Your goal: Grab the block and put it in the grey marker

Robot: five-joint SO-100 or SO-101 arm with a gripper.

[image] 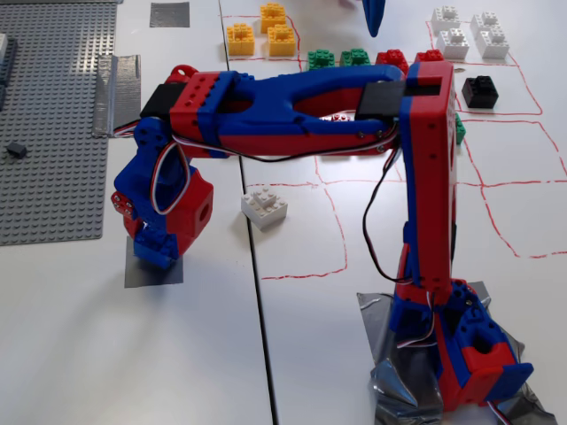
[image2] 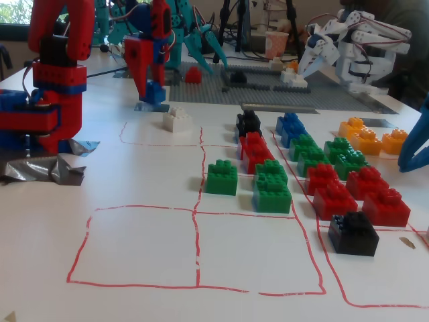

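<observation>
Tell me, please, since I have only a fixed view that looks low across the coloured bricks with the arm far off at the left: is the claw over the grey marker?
Observer: Yes. In a fixed view from above, the claw is down on the grey marker and covers its upper left part.
Operator: Thank you. Does the white brick touch the marker?
Observer: No. The white brick lies on bare table to the marker's right in that view, clearly apart from it.
Operator: Is there any other grey patch?
Observer: Yes, a second grey tape square lies at that view's top edge.
</observation>
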